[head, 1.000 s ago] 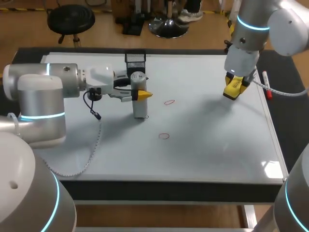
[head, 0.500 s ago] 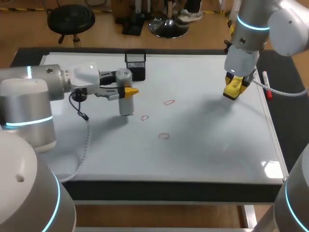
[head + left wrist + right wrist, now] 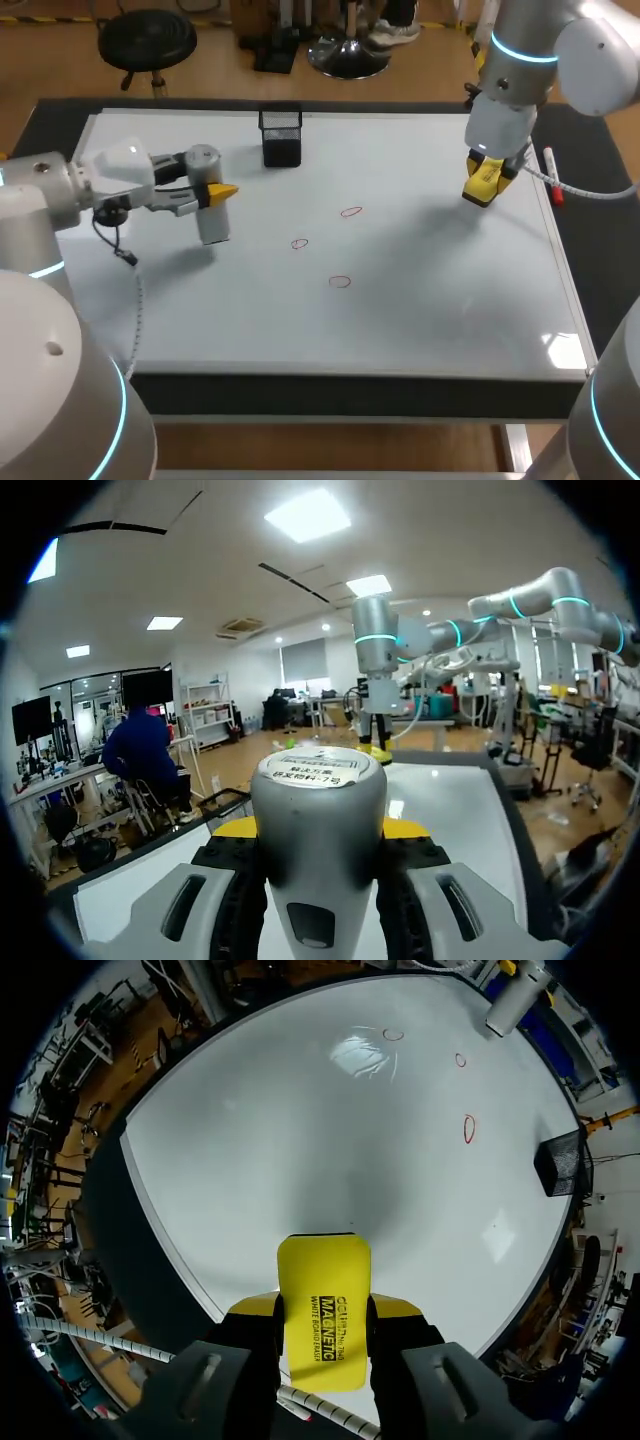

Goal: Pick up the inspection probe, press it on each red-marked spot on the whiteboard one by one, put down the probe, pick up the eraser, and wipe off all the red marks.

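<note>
Left arm pulled back toward its own side. Left gripper [image 3: 222, 190], clamped on the probe [image 3: 208, 205] throughout, went from the middle red mark [image 3: 299, 243] to well left of it, ending past the black mesh holder [image 3: 281, 137]. A second ago the probe tip hid that mark; now it's exposed on the whiteboard [image 3: 430, 290].

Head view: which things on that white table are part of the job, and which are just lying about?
Part of the job: inspection probe in the left gripper; eraser in the right gripper; three red marks; whiteboard.
Lying about: black mesh holder; red-capped marker at the whiteboard's right edge.
</note>
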You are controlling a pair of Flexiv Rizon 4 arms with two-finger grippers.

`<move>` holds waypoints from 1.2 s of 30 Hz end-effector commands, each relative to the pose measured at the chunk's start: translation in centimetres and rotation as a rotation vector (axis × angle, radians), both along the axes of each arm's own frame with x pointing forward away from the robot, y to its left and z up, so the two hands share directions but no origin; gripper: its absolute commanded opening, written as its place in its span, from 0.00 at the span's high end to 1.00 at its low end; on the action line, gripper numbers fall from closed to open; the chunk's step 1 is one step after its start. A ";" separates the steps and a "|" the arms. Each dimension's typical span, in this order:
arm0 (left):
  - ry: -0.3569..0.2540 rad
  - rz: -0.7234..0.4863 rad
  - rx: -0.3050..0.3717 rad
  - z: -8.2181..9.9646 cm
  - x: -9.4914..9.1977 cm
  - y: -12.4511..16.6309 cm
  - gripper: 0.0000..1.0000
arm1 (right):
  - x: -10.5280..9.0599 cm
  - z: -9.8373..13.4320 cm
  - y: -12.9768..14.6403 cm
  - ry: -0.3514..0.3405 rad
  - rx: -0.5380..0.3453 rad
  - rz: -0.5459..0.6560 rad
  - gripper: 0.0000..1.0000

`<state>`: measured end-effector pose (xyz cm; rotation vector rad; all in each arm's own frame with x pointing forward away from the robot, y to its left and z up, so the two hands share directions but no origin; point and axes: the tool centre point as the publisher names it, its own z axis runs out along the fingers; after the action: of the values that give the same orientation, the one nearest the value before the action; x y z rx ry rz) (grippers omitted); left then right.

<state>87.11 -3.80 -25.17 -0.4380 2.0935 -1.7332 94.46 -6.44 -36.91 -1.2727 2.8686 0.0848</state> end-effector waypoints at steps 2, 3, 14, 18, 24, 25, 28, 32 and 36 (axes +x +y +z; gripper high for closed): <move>-0.025 0.072 -0.006 0.7 -2.2 3.5 1.00 | 0.0 0.0 -0.1 -0.001 -0.003 0.002 1.00; -0.027 0.077 -0.009 0.9 -2.4 3.7 1.00 | 0.0 0.0 -0.1 -0.001 -0.003 0.002 1.00; -0.042 0.136 -0.007 0.9 -3.1 7.4 1.00 | 0.0 0.0 -0.1 -0.001 -0.003 0.002 1.00; -0.041 0.144 -0.005 0.8 -3.4 8.3 1.00 | 0.0 0.0 -0.1 -0.001 -0.003 0.002 1.00; -0.041 0.164 0.000 0.6 -3.4 9.5 1.00 | 0.0 0.0 -0.1 -0.001 -0.003 0.002 1.00; -0.041 0.168 -0.002 0.6 -3.4 9.7 1.00 | 0.0 0.0 -0.1 -0.001 -0.003 0.002 1.00; -0.044 0.172 -0.002 0.6 -3.4 10.0 1.00 | 0.0 0.0 -0.1 -0.001 -0.003 0.002 1.00; -0.045 0.184 0.001 0.5 -3.5 10.4 1.00 | 0.0 0.0 -0.1 -0.001 -0.003 0.002 1.00; -0.047 0.194 0.006 0.4 -3.6 10.9 1.00 | 0.0 0.0 -0.1 -0.001 -0.003 0.002 1.00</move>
<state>83.88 6.99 -24.93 -0.5696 1.9638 -1.6131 94.46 -6.44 -36.91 -1.2727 2.8684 0.0849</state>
